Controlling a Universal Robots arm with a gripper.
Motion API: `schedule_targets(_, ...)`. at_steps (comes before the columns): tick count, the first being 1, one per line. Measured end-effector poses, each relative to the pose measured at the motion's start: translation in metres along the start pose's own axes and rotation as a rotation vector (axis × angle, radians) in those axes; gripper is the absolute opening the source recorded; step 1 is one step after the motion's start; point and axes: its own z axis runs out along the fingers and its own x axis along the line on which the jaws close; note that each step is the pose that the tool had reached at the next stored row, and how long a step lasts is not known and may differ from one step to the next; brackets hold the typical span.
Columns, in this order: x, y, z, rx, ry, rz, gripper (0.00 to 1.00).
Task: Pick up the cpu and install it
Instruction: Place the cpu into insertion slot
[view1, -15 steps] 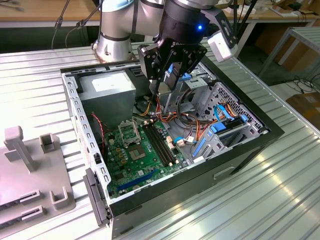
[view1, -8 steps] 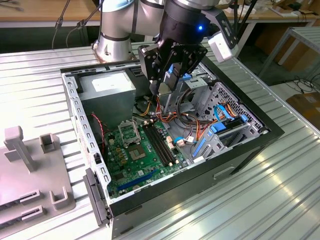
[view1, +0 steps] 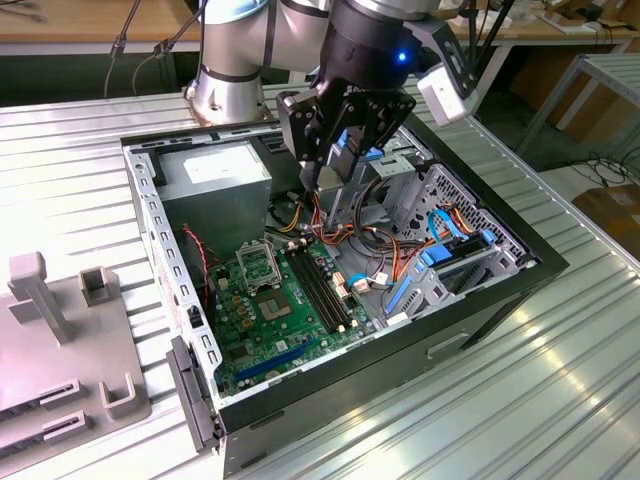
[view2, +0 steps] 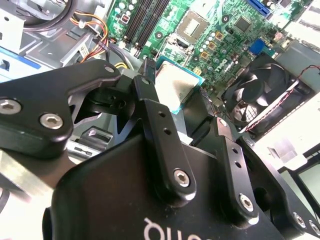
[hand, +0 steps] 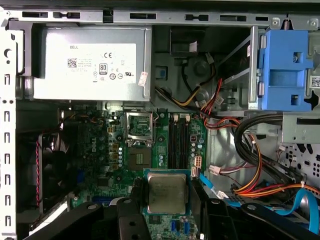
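Black two-fingered gripper (hand: 166, 196): clenched on the edges of the small flat square grey-topped cpu (hand: 167, 187), which is held level and top-up, evidently for seating. The chip is carried above the green motherboard (hand: 112, 150), apart from the uncovered square socket (hand: 139, 161).
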Motion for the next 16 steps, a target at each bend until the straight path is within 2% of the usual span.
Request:
schedule_targets(14,0.0,-0.0005,0.0,0.0,0.0,0.0,0.47)
schedule_targets(16,0.0016,-0.0006,0.0003,-0.0001,-0.0001,0.0,0.47)
